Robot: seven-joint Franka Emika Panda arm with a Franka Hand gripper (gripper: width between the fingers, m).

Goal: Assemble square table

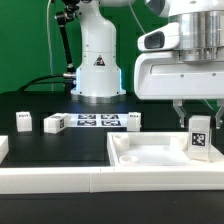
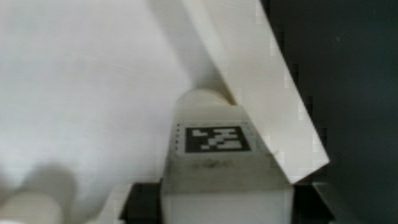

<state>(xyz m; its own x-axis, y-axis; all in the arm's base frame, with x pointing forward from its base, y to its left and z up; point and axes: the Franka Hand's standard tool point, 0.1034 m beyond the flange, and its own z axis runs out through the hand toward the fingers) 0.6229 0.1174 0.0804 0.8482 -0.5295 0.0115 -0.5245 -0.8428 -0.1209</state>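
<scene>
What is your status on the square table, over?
Gripper shut on small white tagged plastic leg block, upright. Block inside large white square tray-like top's rim. Three more leg blocks loose on black table; nothing blocking.

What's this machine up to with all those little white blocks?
A robot arm is putting together a small square table. Its gripper sits around one tagged leg block, which stands upright in the tray-like table top, close to its raised rim. The fingers are squeezing it. Three more leg blocks lie loose further back on the black table, on either side of the marker board.
</scene>
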